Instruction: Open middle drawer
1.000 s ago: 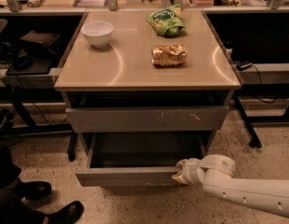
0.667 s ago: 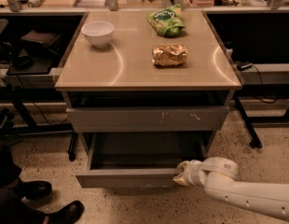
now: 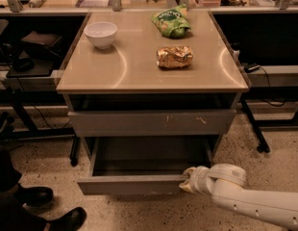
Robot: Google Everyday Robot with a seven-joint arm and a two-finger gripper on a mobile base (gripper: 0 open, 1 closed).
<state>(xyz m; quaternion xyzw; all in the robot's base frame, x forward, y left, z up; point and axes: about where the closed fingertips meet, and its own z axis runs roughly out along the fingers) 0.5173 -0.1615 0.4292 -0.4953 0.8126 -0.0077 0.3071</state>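
The middle drawer [image 3: 132,185] is a wide shallow grey drawer with a plain front. It stands pulled out toward me, and its grey inside [image 3: 149,155] shows. My gripper [image 3: 190,182] is at the right end of the drawer's front, touching its top edge. My white arm reaches in from the lower right. Above it, the taller grey drawer front with pale scratch marks [image 3: 149,123] sits slightly out from the cabinet. The lowest drawer is the open one.
On the beige cabinet top [image 3: 139,73] are a white bowl [image 3: 101,34], a green bag [image 3: 171,23] and a crinkled gold bag [image 3: 174,57]. A person's black shoes [image 3: 67,219] are at the lower left. Desk legs and cables flank the cabinet on the speckled floor.
Hardly anything. My gripper stays at the right end of the open drawer's front, and my arm has sunk very slightly.
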